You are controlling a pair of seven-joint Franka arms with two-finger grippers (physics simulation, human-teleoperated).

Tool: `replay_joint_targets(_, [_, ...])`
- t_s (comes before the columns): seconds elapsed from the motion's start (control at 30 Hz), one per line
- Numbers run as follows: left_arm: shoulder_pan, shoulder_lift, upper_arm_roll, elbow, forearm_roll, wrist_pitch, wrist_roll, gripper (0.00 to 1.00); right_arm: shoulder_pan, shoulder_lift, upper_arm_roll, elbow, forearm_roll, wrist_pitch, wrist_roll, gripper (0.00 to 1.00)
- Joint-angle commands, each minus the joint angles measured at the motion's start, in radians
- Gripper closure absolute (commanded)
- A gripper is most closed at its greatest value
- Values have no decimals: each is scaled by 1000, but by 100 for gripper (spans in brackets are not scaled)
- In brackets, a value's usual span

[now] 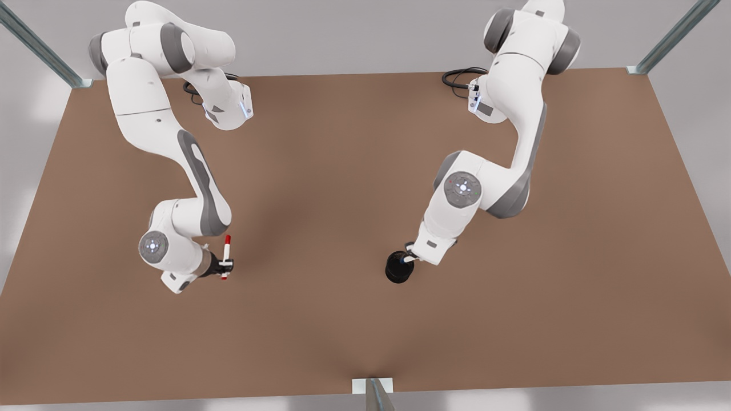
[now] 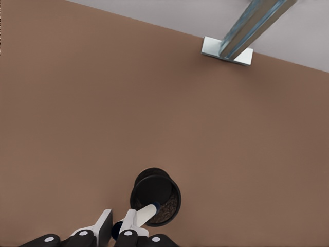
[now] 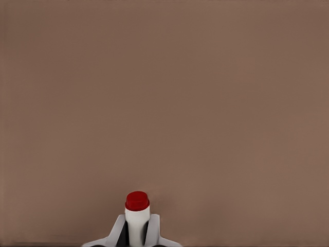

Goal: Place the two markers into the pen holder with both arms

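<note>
The pen holder (image 1: 398, 268), a small black mesh cup, stands on the brown table near the middle of the front view. My left gripper (image 1: 410, 258) hangs just above its rim, on the arm at the front view's right. It is shut on the blue marker (image 2: 146, 211), which tilts with its lower end inside the pen holder (image 2: 167, 206); the left gripper (image 2: 118, 226) sits right beside the cup. At the front view's left, my right gripper (image 1: 225, 264) is shut on the red marker (image 1: 227, 242), held over bare table. The red marker's cap (image 3: 137, 200) pokes out between the right gripper (image 3: 137, 229) fingers.
The brown table (image 1: 342, 171) is framed by metal struts at the far corners (image 1: 674, 34) and a post with a white foot at the near edge (image 1: 374, 388). Open tabletop lies between the two arms.
</note>
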Motion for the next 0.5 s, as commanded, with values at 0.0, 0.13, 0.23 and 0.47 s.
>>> replay_joint_targets(0.0, [-2,7,0,-1,4,16,-227,79,2,-13,9,0,-12,-25,77,78])
replay_joint_targets(0.13, [-7,41,-1,-1,40,18,-230,79,15,-76,73,-18,-16,-53,202,78])
replay_joint_targets(0.23, [-10,59,-1,-3,40,19,-219,61,21,-88,142,-10,-17,-50,322,78])
replay_joint_targets(0.47, [91,28,11,0,32,-132,46,0,120,-117,218,59,-17,-53,566,78])
